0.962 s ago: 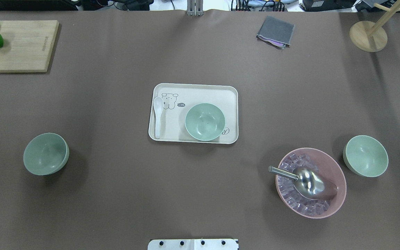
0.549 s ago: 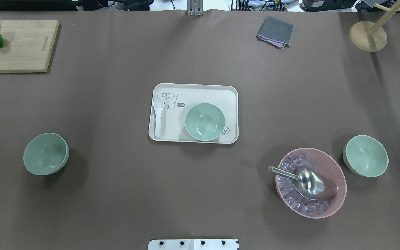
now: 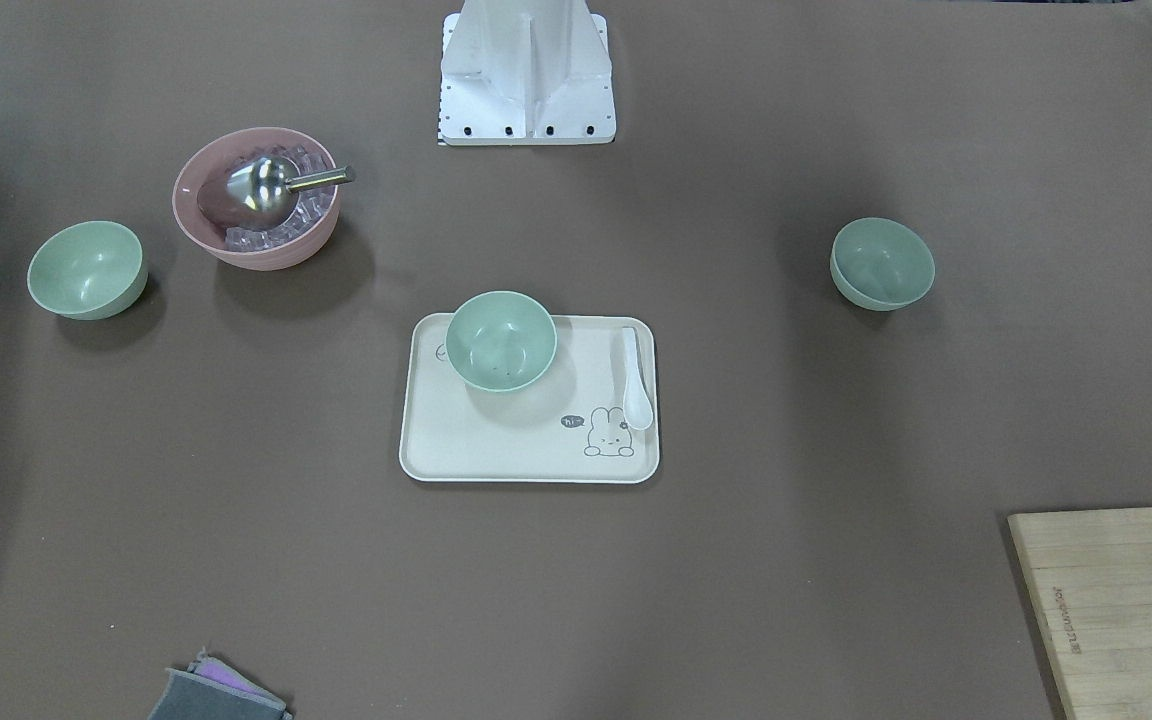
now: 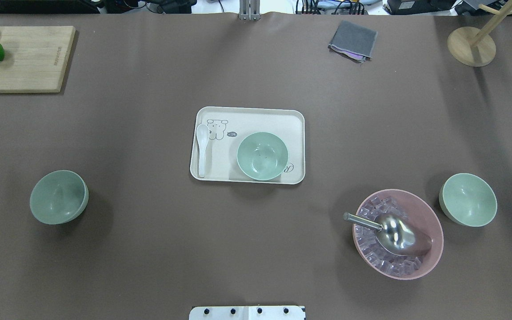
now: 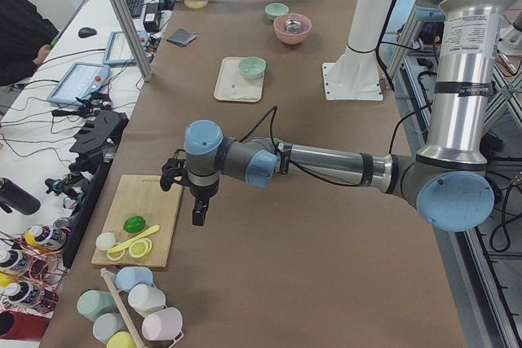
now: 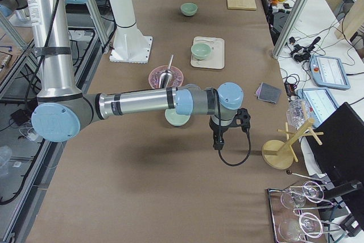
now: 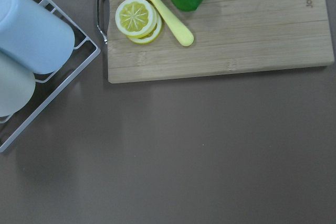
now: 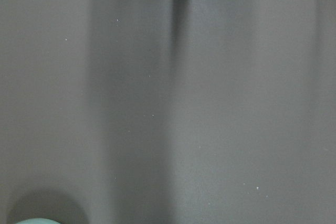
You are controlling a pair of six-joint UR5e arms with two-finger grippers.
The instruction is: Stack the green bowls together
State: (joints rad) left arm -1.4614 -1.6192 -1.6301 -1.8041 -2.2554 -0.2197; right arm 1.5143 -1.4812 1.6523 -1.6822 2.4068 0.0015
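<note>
Three pale green bowls stand apart on the brown table. One bowl (image 4: 59,197) is at the left. One bowl (image 4: 262,156) sits on the cream tray (image 4: 247,116) in the middle. One bowl (image 4: 467,199) is at the right, beside the pink bowl. They also show in the front view: right bowl (image 3: 86,268), tray bowl (image 3: 500,340), left bowl (image 3: 882,263). My left gripper (image 5: 198,214) hangs near the cutting board. My right gripper (image 6: 216,140) hangs beyond the right bowl. Both show only in side views, so I cannot tell whether they are open.
A pink bowl (image 4: 397,233) holds ice cubes and a metal scoop. A white spoon (image 4: 202,149) lies on the tray. A cutting board (image 4: 25,58) with lime and lemon slices, a grey cloth (image 4: 353,40), a wooden stand (image 4: 471,46) and a cup rack (image 7: 31,40) sit at the table's edges.
</note>
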